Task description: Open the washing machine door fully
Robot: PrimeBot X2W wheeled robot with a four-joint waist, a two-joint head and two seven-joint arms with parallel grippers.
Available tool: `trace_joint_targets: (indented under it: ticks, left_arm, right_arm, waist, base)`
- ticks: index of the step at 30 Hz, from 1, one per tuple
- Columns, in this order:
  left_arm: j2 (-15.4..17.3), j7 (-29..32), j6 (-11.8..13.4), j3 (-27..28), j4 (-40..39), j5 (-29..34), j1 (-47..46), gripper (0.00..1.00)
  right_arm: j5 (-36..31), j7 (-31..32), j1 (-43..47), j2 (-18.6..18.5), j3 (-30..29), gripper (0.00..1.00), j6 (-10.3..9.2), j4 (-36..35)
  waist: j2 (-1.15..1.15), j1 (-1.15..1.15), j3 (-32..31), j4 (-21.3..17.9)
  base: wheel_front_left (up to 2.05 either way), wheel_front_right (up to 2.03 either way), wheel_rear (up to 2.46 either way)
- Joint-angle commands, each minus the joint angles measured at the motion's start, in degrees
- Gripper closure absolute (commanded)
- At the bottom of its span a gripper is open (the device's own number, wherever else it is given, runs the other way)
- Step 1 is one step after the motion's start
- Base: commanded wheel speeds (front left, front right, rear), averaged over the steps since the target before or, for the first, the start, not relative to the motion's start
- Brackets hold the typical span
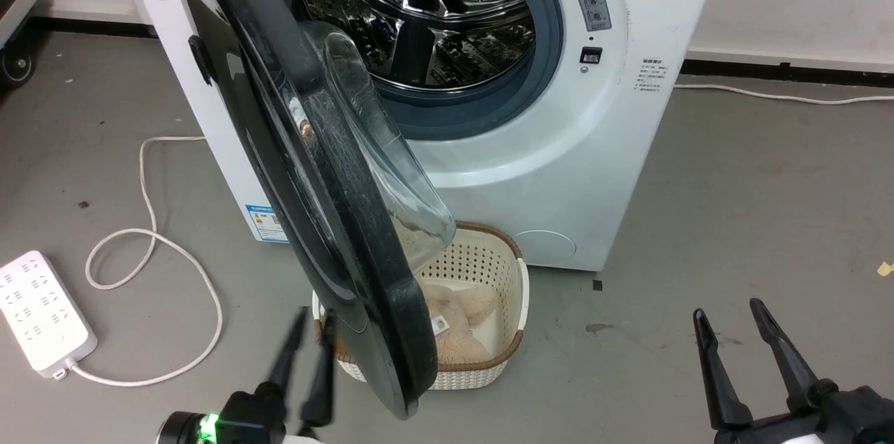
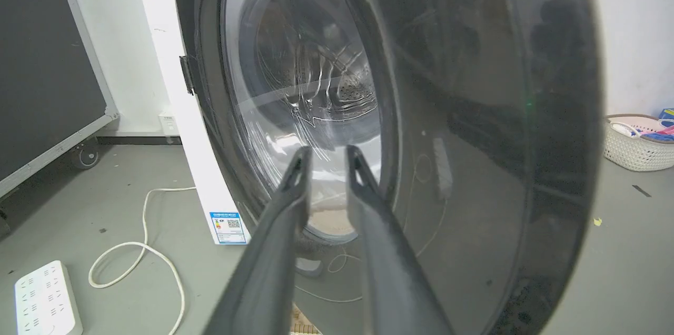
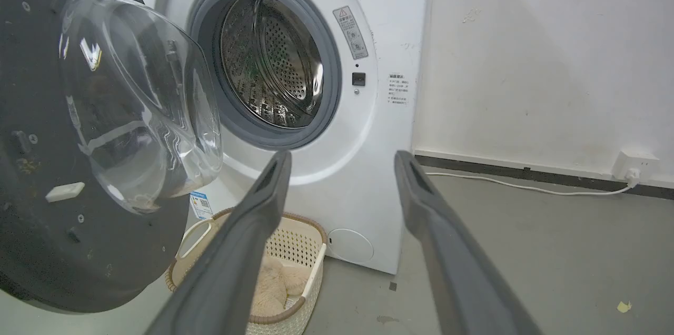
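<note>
The washing machine door point(image 1: 279, 151) was seen swung well out from the white washing machine point(image 1: 559, 186), hinged at the head view's left and standing nearly edge-on to that camera. Its clear glass bowl point(image 1: 377, 151) faced the steel drum point(image 1: 433, 4), which was exposed inside the grey-blue rubber ring point(image 1: 548, 46). The door's lower edge hung above a cream basket point(image 1: 515, 290) set on the floor against the machine's front, with something beige and fluffy lying in it. The left gripper point(image 1: 316, 315) was held just beside the door's glossy outer face point(image 2: 474, 114), near its lower part. Its fingers were drawn close with a narrow gap and nothing between them point(image 2: 327, 151); contact with the door could not be judged, as the fingers were blurred. The right gripper point(image 1: 728, 310) was spread wide and empty point(image 3: 342, 156), well apart from the door's inner side point(image 3: 52, 250). The floor point(image 1: 733, 186) was bare grey concrete, scuffed and spotted, with a small yellow scrap point(image 1: 885, 267) at the right. A white power strip point(image 1: 42, 311) and its looped white cable point(image 1: 150, 241) were lying at the left. White walls with a black skirting were seen behind. A wall socket point(image 3: 634, 162) was mounted low, with a cable plugged in. A black wheeled case point(image 2: 47, 61) was parked at the left, and a second basket point(image 2: 634, 150) stood by the wall.
</note>
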Motion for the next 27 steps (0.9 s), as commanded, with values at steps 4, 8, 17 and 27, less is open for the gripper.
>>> trace_joint_targets:
  ticks: [4,8,17,27]
  left_arm:
    - [-0.3,-0.3,-0.3,1.5,-1.6,-1.7,0.1,1.0]
    - [-0.5,-0.3,0.0,4.6,-6.5,-4.2,-1.1,1.0]
    - [-0.6,-0.3,2.5,9.2,-22.9,-10.7,-6.7,1.0]
    - [-0.7,-0.3,0.2,-3.9,-24.6,-1.6,-7.6,1.0]
  right_arm:
    - [-0.1,-0.3,-0.1,0.5,-0.1,0.0,0.05,-0.5]
    - [0.0,-0.3,-0.2,0.6,-0.1,0.0,0.05,-0.6]
    - [1.4,-0.3,-0.1,0.8,-0.5,0.0,0.05,-0.2]
    - [1.7,-0.3,-0.3,1.0,-1.6,0.0,0.05,0.0]
  waist:
    - [0.0,0.0,-0.2,0.2]
    - [0.0,0.0,-0.5,0.4]
    - [0.0,0.0,-1.5,0.6]
    - [0.0,0.0,-1.7,0.4]
  base:
    - [0.0,0.0,0.0]
    - [0.0,0.0,0.0]
    - [0.0,0.0,0.0]
    - [0.0,0.0,0.0]
